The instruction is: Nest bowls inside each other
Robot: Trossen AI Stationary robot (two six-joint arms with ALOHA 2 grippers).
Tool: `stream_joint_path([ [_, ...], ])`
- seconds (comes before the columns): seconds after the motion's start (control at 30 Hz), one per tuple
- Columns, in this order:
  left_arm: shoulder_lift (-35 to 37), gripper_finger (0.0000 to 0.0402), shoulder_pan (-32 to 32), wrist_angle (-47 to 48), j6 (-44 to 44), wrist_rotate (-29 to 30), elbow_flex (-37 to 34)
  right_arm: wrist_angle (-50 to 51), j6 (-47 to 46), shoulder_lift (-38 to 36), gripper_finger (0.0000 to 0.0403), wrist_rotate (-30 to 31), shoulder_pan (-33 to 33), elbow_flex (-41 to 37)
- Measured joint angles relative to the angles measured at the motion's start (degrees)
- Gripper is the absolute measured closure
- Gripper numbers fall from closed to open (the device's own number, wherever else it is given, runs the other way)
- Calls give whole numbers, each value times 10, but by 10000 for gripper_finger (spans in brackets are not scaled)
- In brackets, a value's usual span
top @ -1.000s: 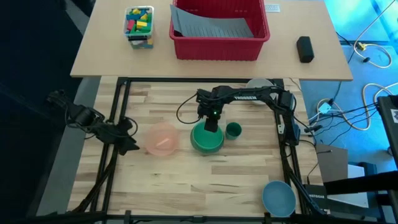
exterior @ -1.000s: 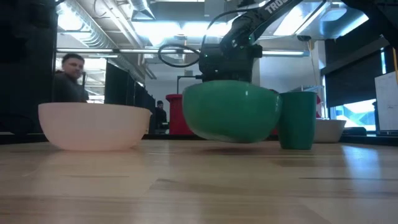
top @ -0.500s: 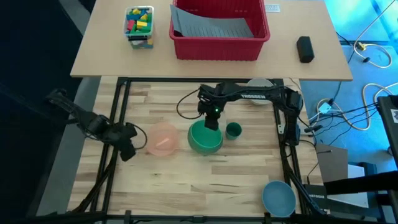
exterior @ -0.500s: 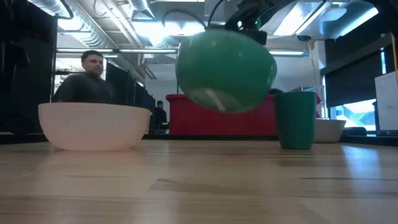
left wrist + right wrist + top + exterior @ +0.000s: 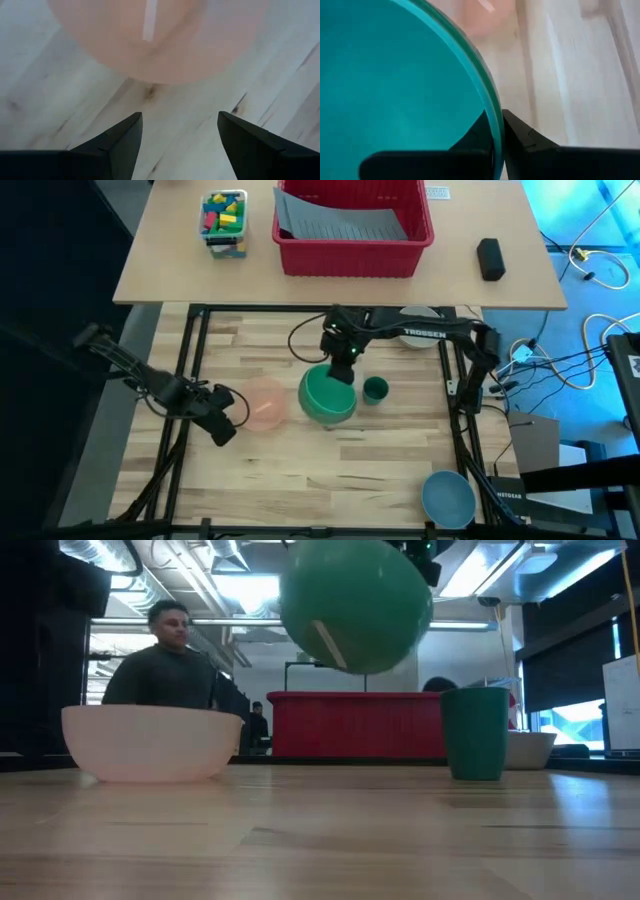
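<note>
our right hand (image 5: 342, 370) pinches the round teal green plastic bowl (image 5: 328, 394) by its rim, aloft right of the pale pink plastic bowl (image 5: 262, 402); it could swing loose, left hand (image 5: 228, 412) partly open

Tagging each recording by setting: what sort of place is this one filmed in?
Likely a robotics lab or workshop: exposed ceiling ducts, loose cables on the floor beside the wooden table, and a person standing behind.

2 black jointed arms; white lettering on right arm (image 5: 420, 333); black cable loop; tapered dark fingers (image 5: 120, 145).
</note>
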State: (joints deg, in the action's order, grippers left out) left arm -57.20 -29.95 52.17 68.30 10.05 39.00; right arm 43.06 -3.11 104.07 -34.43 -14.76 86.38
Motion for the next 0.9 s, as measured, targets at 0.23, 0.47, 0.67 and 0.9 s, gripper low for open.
stream_joint_path([
  [0.23, -41, 160, 0, -52, -8, 2, 0, -44, -26, -15, 403, -13, 29, 0],
  [0.47, -73, 160, 5, -48, -47, 2, 0, -68, -28, -15, 403, -14, 66, 0],
  [0.67, -88, 160, 46, -63, -100, 9, 2, -74, -22, -19, 403, -6, 70, 0],
  [0.9, -95, 160, 109, -107, -170, 22, 9, -86, -17, -31, 403, 13, 69, 0],
])
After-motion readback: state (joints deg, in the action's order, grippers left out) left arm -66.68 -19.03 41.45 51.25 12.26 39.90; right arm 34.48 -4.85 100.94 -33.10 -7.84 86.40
